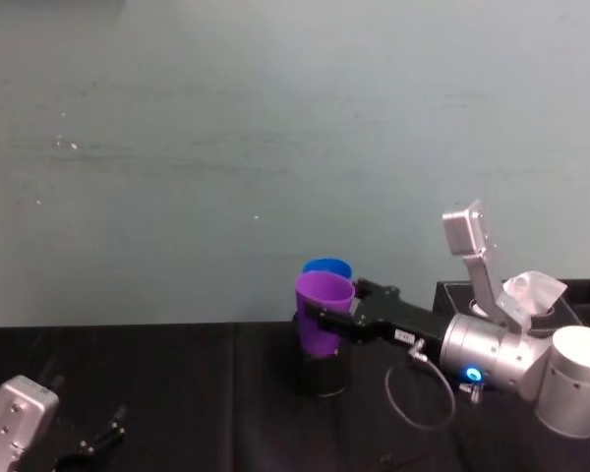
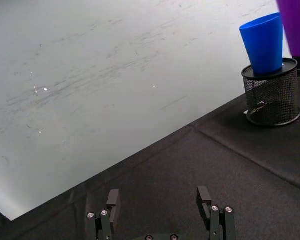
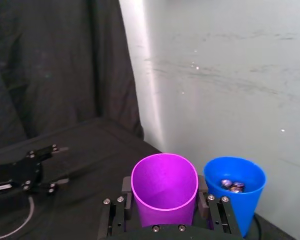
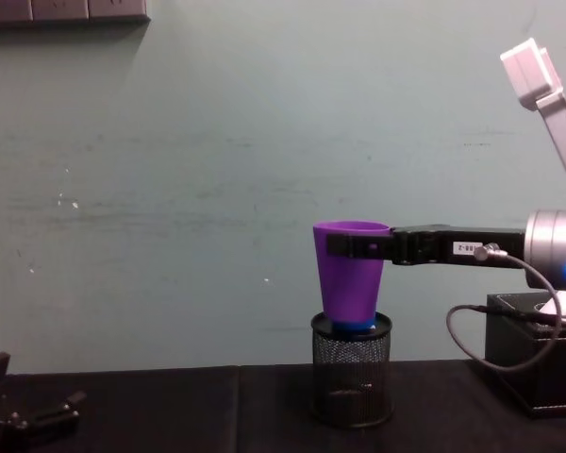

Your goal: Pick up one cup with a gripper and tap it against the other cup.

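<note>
My right gripper point(image 4: 354, 247) is shut on the purple cup point(image 4: 351, 274), gripping it just under the rim and holding it upright in the air. The blue cup point(image 2: 264, 42) stands on an upturned black mesh pen holder point(image 2: 270, 95) on the black table. From the head, the purple cup point(image 1: 324, 307) hangs in front of the blue cup point(image 1: 326, 266). In the right wrist view the purple cup point(image 3: 165, 187) sits between the fingers point(image 3: 117, 212), close beside the blue cup point(image 3: 235, 197); I cannot tell if they touch. My left gripper point(image 2: 158, 200) rests open, low at the table's left.
Small round metal pieces lie inside the blue cup point(image 3: 230, 185). A black box point(image 1: 516, 295) holding a crumpled white thing stands at the right by the wall. A grey cable point(image 4: 472, 330) loops below the right wrist. A pale green wall closes the back.
</note>
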Controlling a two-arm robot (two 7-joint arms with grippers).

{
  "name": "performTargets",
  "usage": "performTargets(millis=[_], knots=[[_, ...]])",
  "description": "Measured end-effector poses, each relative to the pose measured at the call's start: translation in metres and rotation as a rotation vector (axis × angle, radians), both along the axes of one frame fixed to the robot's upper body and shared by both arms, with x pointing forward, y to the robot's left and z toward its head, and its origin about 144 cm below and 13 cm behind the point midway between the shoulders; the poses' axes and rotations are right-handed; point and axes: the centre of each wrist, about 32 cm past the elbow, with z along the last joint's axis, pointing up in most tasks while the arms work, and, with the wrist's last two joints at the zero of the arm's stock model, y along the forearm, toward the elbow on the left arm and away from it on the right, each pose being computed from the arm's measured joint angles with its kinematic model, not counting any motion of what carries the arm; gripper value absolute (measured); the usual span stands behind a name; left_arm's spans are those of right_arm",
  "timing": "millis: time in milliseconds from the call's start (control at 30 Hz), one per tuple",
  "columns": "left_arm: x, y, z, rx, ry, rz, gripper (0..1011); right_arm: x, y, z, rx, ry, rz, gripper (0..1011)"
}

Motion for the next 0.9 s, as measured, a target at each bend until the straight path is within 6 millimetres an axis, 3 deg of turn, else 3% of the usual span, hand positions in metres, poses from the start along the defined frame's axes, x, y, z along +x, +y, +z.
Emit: performTargets(millis=[500, 900], knots=[[0.0, 0.0, 0.0, 0.0, 0.0, 0.0, 1000, -0.035, -0.009, 0.001, -0.031, -0.008, 0.043, 738], [0.0, 0.0, 0.0, 0.0, 0.0, 0.0, 1000, -0.062, -0.019, -0.019, -0.069, -0.021, 0.097, 738]])
